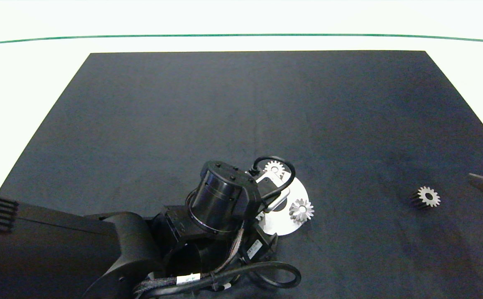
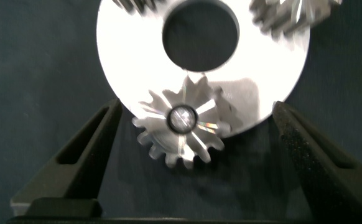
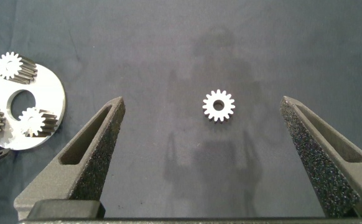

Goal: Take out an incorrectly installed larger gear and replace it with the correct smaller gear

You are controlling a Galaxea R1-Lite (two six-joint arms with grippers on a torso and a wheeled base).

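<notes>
Gears sit on a flat white ring plate (image 1: 280, 222) that lies on the dark mat (image 1: 241, 124) covering the worktop. On the plate's rim, the larger gear (image 2: 182, 124) with long pointed teeth stands on a pin, overhanging the plate's edge. The left tool (image 2: 193, 155) hangs directly over that gear, its two grey fingers (image 2: 84, 155) spread wide on either side of it and touching neither the gear nor the plate; it grips nothing. Two other gears rest on the same plate, one at the far rim (image 1: 274, 168) and one at the rim nearest the lone gear (image 1: 301, 210). The smaller gear (image 1: 427, 197), with short stubby teeth, lies alone on the mat well apart from the plate. The right tool (image 3: 209, 149) hovers above this gear, its fingers (image 3: 88, 155) released and wide apart, the gear seen between them untouched.
</notes>
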